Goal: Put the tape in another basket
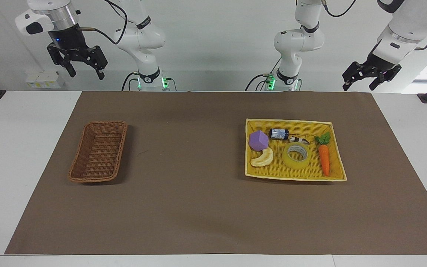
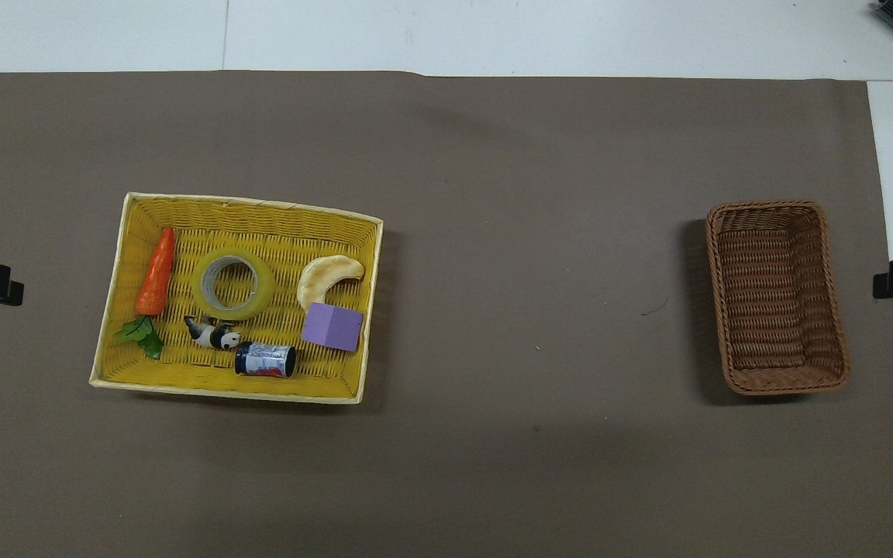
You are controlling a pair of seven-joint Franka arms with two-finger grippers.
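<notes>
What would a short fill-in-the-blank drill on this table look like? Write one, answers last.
1. The tape lies in the ___ tray, between the carrot and the banana toy.
2. The brown basket holds ___.
3. The left gripper and the right gripper both hang raised with fingers ___.
4. The purple block lies ___ the robots than the banana toy.

Answers: yellow; nothing; open; nearer to

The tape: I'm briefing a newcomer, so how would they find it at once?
Find the yellow tray toward the left arm's end of the table. The tape lies flat in it between a carrot and a banana toy. It alone is a translucent ring.
</notes>
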